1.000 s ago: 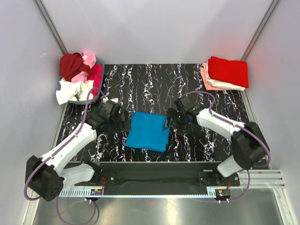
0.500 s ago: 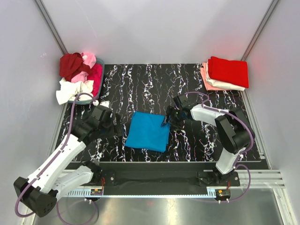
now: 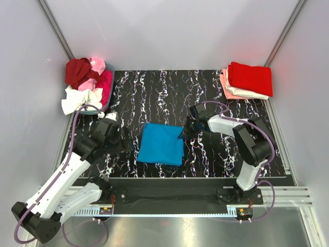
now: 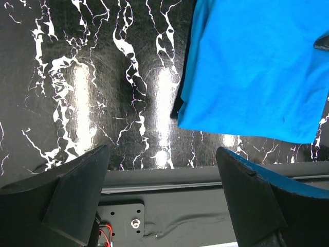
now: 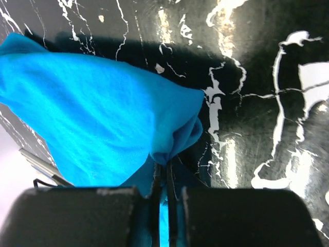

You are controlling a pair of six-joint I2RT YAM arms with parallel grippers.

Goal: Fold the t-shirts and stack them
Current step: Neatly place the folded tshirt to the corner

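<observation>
The right gripper (image 5: 162, 172) is shut tight, pinching the right-hand edge of the bright blue t-shirt (image 5: 92, 113). Only the right wrist view shows the cloth bunched to a peak at the pinch. The left gripper (image 4: 164, 177) stands wide apart and empty, just off the shirt's left edge, over bare marbled table (image 4: 77, 77). The top view shows the shirt lying folded. A folded red-topped stack (image 3: 249, 80) sits well beyond its right side and a heap of unfolded shirts (image 3: 85, 82) well beyond its left, with open tabletop between.
</observation>
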